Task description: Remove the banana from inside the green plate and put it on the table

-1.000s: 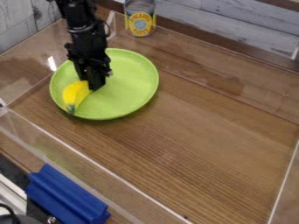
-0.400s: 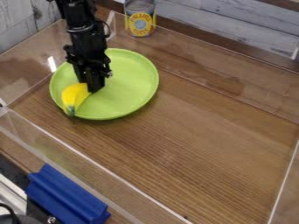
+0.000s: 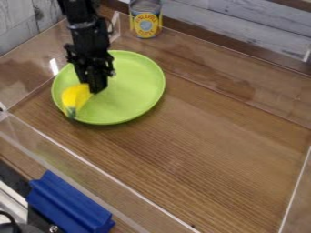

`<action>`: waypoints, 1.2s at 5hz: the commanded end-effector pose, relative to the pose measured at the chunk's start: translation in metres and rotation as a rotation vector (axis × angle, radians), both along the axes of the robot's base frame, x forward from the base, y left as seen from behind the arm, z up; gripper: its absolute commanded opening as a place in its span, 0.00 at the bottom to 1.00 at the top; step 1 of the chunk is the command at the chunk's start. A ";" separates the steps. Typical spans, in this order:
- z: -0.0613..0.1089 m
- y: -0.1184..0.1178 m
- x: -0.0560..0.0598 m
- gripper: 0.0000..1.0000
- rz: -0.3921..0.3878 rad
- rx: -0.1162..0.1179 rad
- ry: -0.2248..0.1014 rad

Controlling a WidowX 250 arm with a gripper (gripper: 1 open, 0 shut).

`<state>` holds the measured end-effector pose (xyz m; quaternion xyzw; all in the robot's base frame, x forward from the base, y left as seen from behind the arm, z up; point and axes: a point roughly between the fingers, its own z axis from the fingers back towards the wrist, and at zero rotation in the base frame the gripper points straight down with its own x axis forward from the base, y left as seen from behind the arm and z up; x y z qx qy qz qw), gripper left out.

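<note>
The lime-green plate (image 3: 136, 89) lies at the back left of the brown wood-grain table (image 3: 213, 146). The small yellow banana (image 3: 73, 97) sits at the plate's left side, its dark tip near the rim. My black gripper (image 3: 90, 86) points down over the banana's right end. Its fingers are closed against the fruit, and they hide part of it. Whether the banana still touches the plate I cannot tell.
A yellow-labelled can (image 3: 145, 20) stands behind the plate at the back edge. Clear acrylic walls (image 3: 36, 136) run around the tabletop. A blue object (image 3: 67, 209) lies outside the wall at the front left.
</note>
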<state>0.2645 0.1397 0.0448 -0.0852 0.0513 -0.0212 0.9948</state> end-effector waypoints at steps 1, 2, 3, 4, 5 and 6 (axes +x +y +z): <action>0.050 -0.006 0.007 0.00 0.016 0.033 -0.098; 0.074 -0.022 0.006 0.00 0.022 0.017 -0.124; 0.090 -0.046 0.003 0.00 0.006 -0.003 -0.137; 0.096 -0.078 -0.002 0.00 -0.035 -0.027 -0.140; 0.095 -0.111 -0.007 0.00 -0.087 -0.041 -0.137; 0.100 -0.122 -0.011 0.00 -0.103 -0.050 -0.128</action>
